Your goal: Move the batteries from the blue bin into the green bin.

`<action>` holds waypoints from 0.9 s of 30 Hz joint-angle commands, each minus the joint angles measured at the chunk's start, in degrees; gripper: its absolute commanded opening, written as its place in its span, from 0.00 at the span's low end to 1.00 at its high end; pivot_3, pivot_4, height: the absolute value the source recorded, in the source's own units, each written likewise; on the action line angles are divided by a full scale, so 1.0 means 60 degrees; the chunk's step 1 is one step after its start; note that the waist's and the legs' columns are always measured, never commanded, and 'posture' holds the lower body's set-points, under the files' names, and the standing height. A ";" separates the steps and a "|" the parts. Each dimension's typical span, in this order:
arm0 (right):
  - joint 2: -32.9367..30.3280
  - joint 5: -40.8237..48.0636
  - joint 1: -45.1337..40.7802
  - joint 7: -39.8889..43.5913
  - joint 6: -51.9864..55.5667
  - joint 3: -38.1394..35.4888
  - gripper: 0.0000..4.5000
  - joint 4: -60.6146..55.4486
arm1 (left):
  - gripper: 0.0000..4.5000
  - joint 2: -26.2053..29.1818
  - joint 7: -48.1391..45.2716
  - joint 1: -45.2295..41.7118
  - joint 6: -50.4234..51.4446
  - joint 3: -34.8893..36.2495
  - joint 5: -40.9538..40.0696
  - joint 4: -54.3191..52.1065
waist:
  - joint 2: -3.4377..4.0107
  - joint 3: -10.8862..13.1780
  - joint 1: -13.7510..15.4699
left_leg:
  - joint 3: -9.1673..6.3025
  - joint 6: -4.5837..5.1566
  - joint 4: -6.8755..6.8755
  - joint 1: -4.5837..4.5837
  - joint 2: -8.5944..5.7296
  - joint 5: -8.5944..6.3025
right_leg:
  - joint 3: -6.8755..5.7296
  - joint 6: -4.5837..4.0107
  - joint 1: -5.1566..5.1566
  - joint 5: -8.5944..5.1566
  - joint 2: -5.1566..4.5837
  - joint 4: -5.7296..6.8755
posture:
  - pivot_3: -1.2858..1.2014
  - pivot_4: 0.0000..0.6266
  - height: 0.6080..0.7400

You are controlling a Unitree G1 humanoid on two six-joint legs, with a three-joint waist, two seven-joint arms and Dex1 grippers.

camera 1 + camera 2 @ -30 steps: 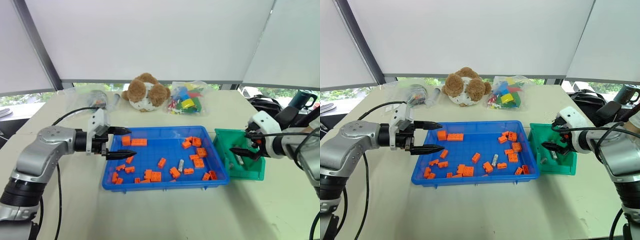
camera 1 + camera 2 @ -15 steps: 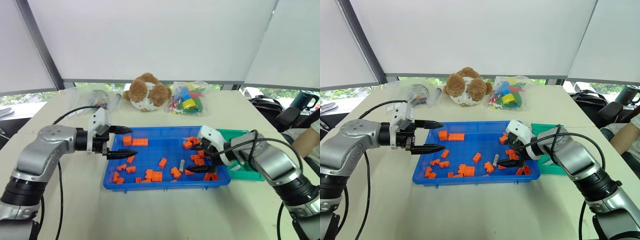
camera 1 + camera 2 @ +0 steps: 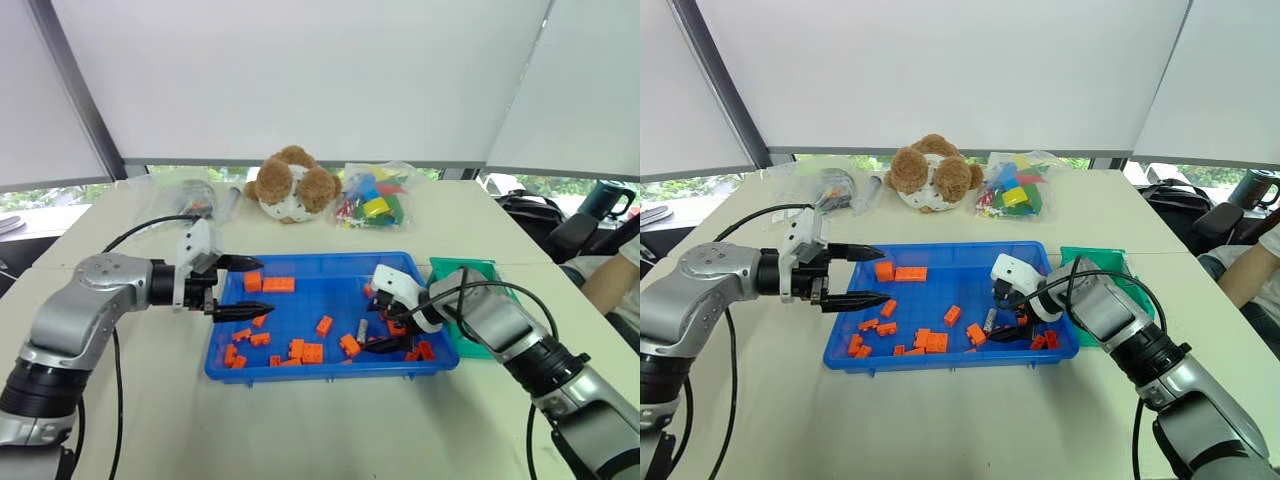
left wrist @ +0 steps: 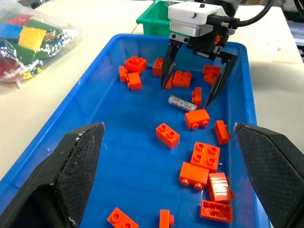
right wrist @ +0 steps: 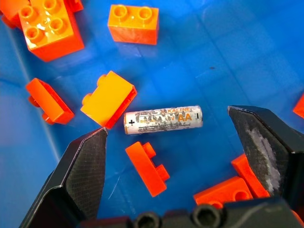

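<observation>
**Bricks crowd the battery under the open right hand**

The right hand (image 3: 383,318) hangs over the right half of the blue bin (image 3: 300,372), lower centre of the head view, its two fingers spread wide and holding nothing. In the right wrist view the battery (image 5: 163,119) lies flat on the bin floor at mid-frame, between the two fingers, with its length running roughly across the gap from one finger to the other. That is the first risk: closing this way would press the battery end to end, and a round, smooth cylinder caught by its ends could pivot or shoot out sideways.

An orange brick (image 5: 109,98) touches the battery's plus end, and a thinner brick (image 5: 147,168) lies just beside it. As I judge it, the fingers could pinch a brick along with the battery, or land on a brick and shove the battery away. A brick carried along would end up in the green bin (image 3: 490,345), at the right edge of the blue one, where only batteries belong.

The left hand (image 3: 240,286) hovers over the left end of the blue bin, at left centre, fingers apart and empty, well apart from the right hand, so a clash looks unlikely.

The green bin already holds at least one battery.
</observation>
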 commanded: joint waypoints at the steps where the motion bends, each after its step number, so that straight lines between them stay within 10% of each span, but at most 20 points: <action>1: 0.0244 -0.0213 -0.0263 0.0129 -0.0208 0.0038 0.98 0.0198 | 1.00 0.0149 0.0069 -0.0010 0.0004 0.0408 -0.0166 -0.0379 | 0.0000 0.0000 -0.0012 | -0.0001 0.0000 0.0000 0.0000 0.0000 0.0000 | -0.0001 0.0000 0.0000 0.0000 0.0001 0.0000 | 0.52 0.24 0.95; 16: 0.0882 -0.0617 -0.0314 0.0186 -0.0058 0.0055 0.98 0.0614 | 1.00 0.0237 0.0163 0.0135 0.0016 0.0430 -0.0258 -0.0491 | 0.0000 0.0000 -0.0015 | -0.0001 -0.0001 0.0001 0.0001 0.0001 0.0000 | -0.0002 0.0000 0.0001 0.0000 0.0001 0.0003 | 0.52 0.24 0.95; 22: 0.0790 -0.0814 -0.0252 0.0225 -0.0156 0.0012 0.49 0.0556 | 1.00 0.0228 0.0190 0.0119 0.0000 0.0405 -0.0264 -0.0487 | -0.0001 -0.0001 -0.0015 | -0.0001 -0.0001 0.0001 0.0001 0.0001 0.0000 | -0.0002 0.0000 0.0001 0.0000 0.0001 0.0003 | 0.52 0.24 0.95; 27: 0.0799 -0.0718 -0.0276 0.0194 0.0033 -0.0196 0.49 0.0338 | 1.00 0.0208 0.0184 0.0103 -0.0016 0.0373 -0.0259 -0.0469 | -0.0001 -0.0001 -0.0015 | -0.0001 -0.0001 0.0001 0.0001 0.0000 0.0000 | -0.0002 0.0000 0.0001 0.0000 0.0001 0.0003 | 0.52 0.24 0.95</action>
